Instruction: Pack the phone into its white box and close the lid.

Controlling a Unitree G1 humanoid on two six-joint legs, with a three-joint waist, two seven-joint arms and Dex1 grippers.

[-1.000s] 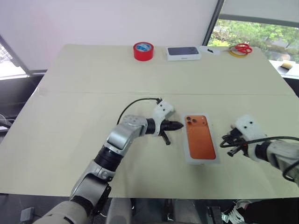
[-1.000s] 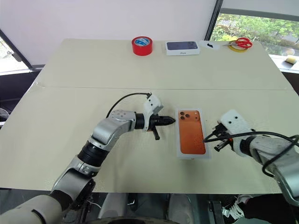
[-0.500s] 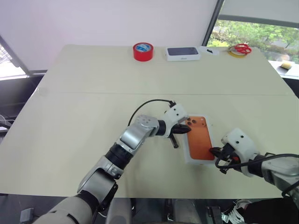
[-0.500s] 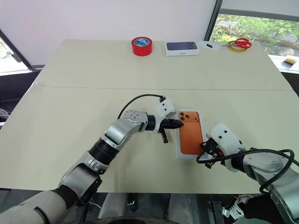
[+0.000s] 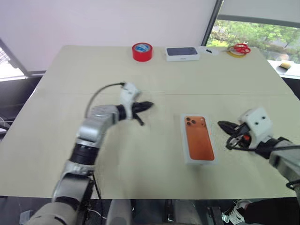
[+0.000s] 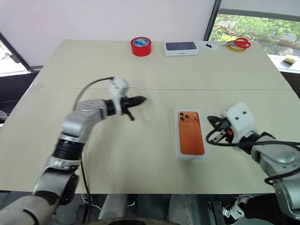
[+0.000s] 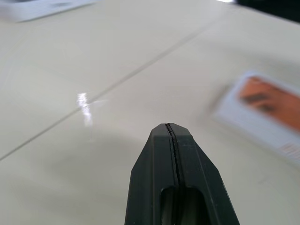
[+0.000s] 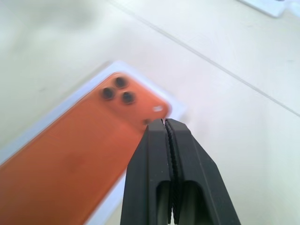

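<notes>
Lid (image 5: 198,139), printed orange phone picture uppermost, lies flat on the worktop (image 5: 93,70), covering its box. Right pincer (image 5: 223,124) hovers just beside the lid at its three o'clock, black fingers pressed together, empty. Left pincer (image 5: 148,104) is raised well apart at the lid's ten o'clock, likewise shut and empty. Red tape roll (image 5: 142,51) stands at twelve o'clock, near the far edge.
</notes>
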